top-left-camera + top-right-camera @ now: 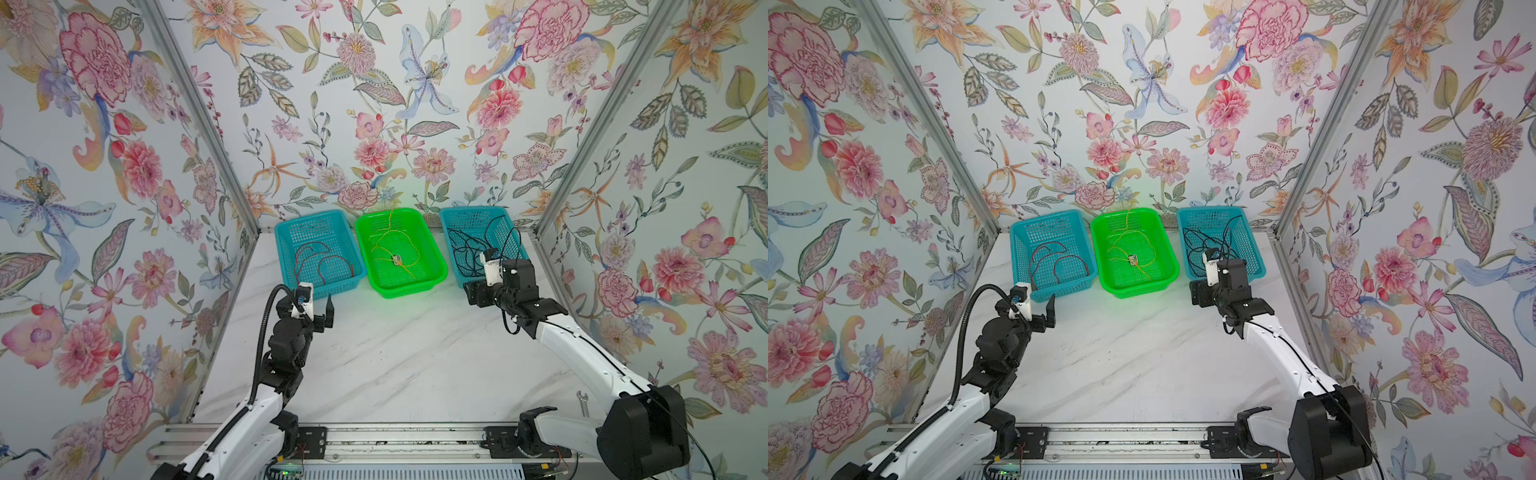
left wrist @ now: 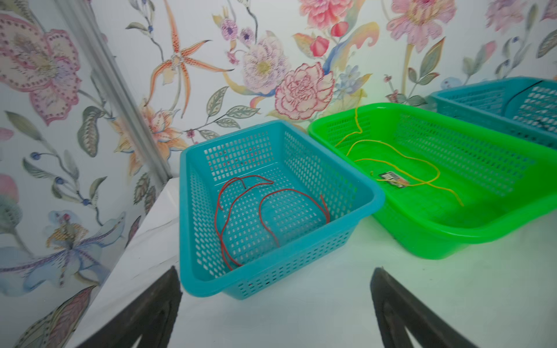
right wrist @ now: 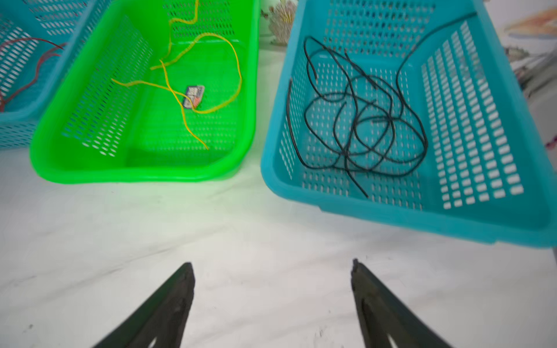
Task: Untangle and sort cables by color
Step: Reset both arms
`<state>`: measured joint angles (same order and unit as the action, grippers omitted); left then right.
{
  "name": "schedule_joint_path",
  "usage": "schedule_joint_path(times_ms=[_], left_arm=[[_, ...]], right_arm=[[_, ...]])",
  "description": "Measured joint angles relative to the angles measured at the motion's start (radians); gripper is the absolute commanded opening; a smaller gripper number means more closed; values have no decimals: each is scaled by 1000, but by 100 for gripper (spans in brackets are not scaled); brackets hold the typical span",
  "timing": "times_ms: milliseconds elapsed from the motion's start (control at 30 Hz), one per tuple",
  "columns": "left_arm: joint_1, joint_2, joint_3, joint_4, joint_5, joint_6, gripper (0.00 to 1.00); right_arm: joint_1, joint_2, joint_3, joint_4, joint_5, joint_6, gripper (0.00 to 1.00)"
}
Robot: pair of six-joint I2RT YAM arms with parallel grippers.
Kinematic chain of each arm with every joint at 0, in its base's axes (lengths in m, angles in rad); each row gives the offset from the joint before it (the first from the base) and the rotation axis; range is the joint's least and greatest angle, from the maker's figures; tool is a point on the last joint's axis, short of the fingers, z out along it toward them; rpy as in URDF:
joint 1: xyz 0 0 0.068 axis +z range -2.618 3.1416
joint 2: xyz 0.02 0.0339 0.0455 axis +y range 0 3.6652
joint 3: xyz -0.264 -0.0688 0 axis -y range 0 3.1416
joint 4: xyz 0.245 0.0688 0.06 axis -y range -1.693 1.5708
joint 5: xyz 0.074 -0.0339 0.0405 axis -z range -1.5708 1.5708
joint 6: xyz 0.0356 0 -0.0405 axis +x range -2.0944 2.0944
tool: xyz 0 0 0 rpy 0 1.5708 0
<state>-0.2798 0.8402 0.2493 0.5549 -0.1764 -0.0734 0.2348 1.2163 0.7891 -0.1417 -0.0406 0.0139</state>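
Three perforated plastic baskets stand side by side at the back of a white marble-patterned tabletop: a blue basket at left, a green basket in the middle with a small printed label on its floor, and a second blue basket at right. Floral wallpaper covers three walls between aluminium corner posts. A wrench lies near the table's right edge. An aluminium rail spans the front.

Cables lie inside three baskets standing side by side.
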Motion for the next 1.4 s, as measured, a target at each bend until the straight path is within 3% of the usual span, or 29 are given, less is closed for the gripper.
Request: schedule_joint_path(times_ms=[67,267,333,367,567,867,1233,1400], left_arm=[[42,64,-53,132,-32,13,99],[186,372,-126,473,-48,10,99],[210,479,-127,575,-42,10,99],[218,516,-127,612,-38,10,99],[261,722,-142,882,2,3,99],[262,737,-84,865,71,11,99],[262,737,-83,852,92,14,99],[262,737,-83,852,92,14,99]], right_arm=[[-43,-39,-131,112,4,-13,90],[-136,-69,-459,564,69,-48,91],[-195,-8,-518,747,80,-33,93],[-217,25,-538,821,84,-23,100],[-276,311,-631,1261,93,21,99],[-198,329,-501,1276,131,-11,99],[-163,329,-509,1273,185,-48,99],[-200,330,-506,1252,143,-47,99]])
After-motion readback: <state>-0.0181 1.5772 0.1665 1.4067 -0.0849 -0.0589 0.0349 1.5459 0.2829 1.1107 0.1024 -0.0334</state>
